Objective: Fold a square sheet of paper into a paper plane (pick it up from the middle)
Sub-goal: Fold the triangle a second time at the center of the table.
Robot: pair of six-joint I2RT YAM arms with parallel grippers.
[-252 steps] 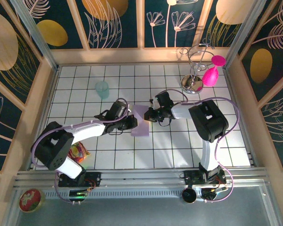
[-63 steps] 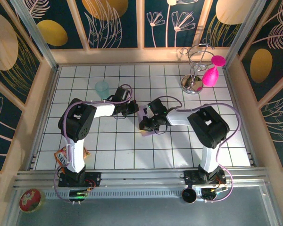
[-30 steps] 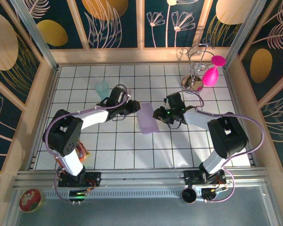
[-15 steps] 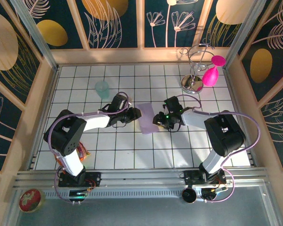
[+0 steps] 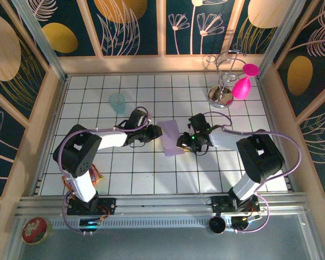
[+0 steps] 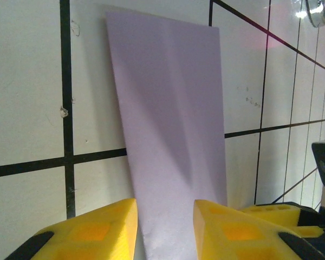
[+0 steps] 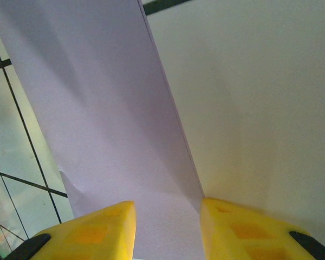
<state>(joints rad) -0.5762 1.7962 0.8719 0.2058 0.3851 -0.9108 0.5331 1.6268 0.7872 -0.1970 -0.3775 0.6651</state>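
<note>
- Where: the sheet (image 5: 171,137) is a narrow folded oblong at mid-tabletop (image 5: 206,173), between the two arms; no dart shape yet, so I'd put the folding at early-to-mid.
- Key relation: the sheet's long axis runs away from the bases, near end leaning a bit to the right; L gripper (image 5: 155,134) is at its left long edge; R gripper (image 5: 182,144) is at its right long edge, closer to the near end; both are right at the paper, neither arm clearly nearer.
- L wrist view: the sheet (image 6: 173,135) runs straight out from between the fingers of L gripper (image 6: 163,211); jaws apart w/ a clear gap, paper's end in that gap; too wide to be pinching thin paper, I'd say; soft shadow down the sheet's middle.
- R wrist view: much the same; the sheet (image 7: 108,119) leads off up-left from R gripper (image 7: 168,211); jaws apart, paper's end between them; a doubled edge along the sheet's right side, so more than one layer.
- Can't tell if the near end rests on the tabletop or is a bit raised.
- Next move prob. turns on that axis; any crease or re-grasp should line up w/ the long edges, one gripper per side.
- Vs a sec ago: sheet in about the same spot; both grippers have slid toward the near end. Vs ~2 s ago: it was mostly hidden under the grippers, now plain to see. Vs earliest frame: paper looked wider then.
</note>
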